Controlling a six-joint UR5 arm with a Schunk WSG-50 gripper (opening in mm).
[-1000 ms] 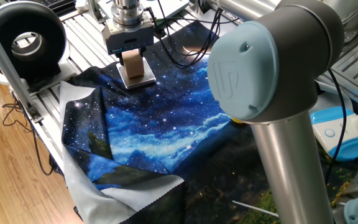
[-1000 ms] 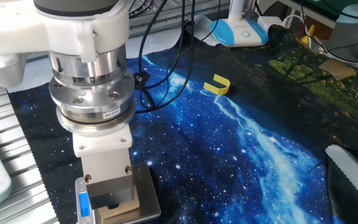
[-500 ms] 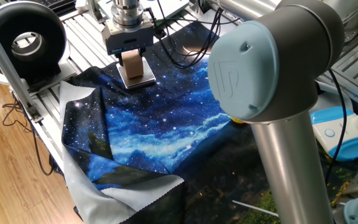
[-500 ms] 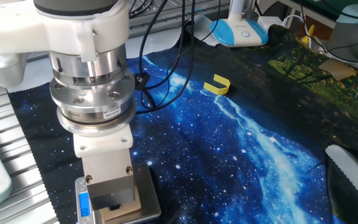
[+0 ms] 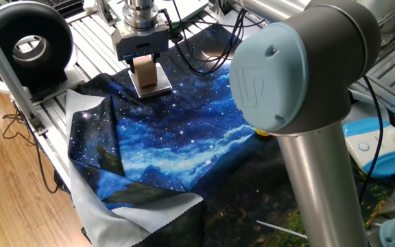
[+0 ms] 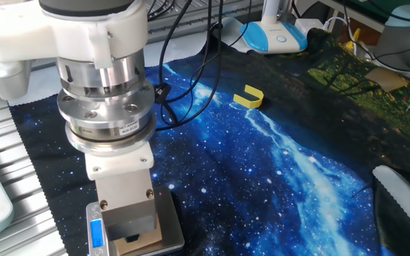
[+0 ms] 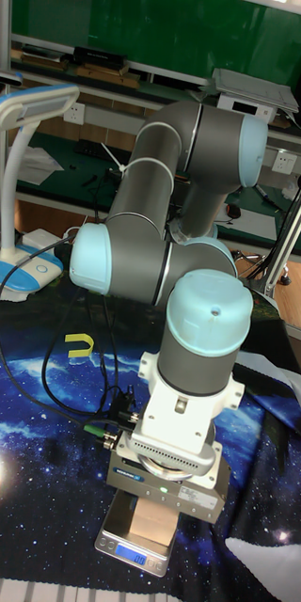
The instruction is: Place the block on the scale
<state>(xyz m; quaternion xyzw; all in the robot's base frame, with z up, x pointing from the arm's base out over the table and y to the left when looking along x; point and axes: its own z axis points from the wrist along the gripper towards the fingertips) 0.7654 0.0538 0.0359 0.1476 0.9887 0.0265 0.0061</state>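
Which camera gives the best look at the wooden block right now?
One fixed view: the block shows its tan faces, sitting on the scale under the pincer. The other fixed view shows only a sliver of it below the pincer body. The tall fixed view shows just part of it.

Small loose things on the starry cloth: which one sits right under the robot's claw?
The wooden block, resting on the scale beneath the end effector. The yellow clip lies apart on the cloth, nearer the white-and-blue device.
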